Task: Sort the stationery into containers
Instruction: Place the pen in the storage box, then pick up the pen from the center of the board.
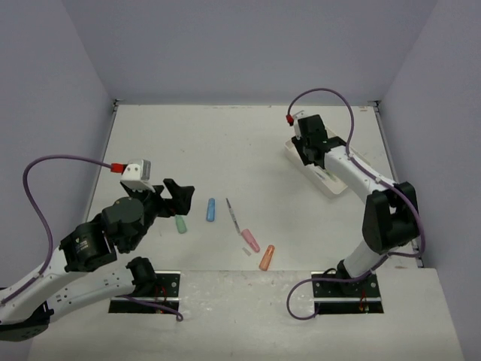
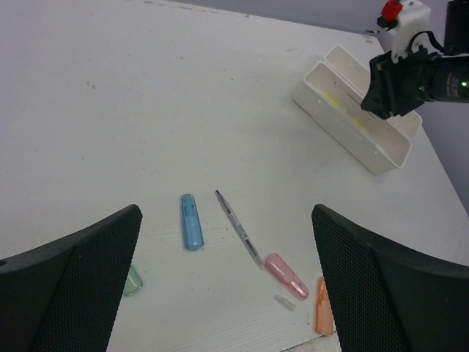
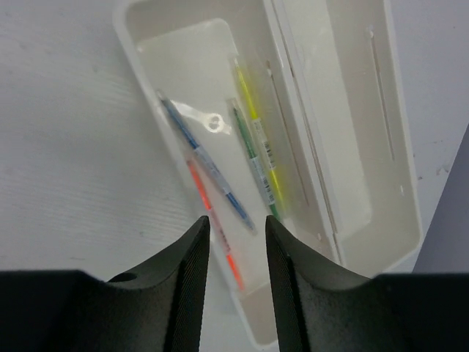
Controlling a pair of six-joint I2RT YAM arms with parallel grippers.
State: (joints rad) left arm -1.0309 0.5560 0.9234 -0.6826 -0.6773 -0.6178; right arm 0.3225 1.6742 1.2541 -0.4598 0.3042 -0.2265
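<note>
Left hand (image 1: 177, 195) hung wide open above the bench (image 1: 225, 143). Right hand (image 3: 237, 224), jaws parted and empty, hovered over the tray (image 3: 352, 110) of pens. The loose dark pen (image 2: 238, 228) looked light, stiff and slick, best pinched mid-barrel.

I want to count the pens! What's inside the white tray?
One compartment of the white tray holds four thin pens: blue pen, orange pen, green pen, yellow pen.
</note>
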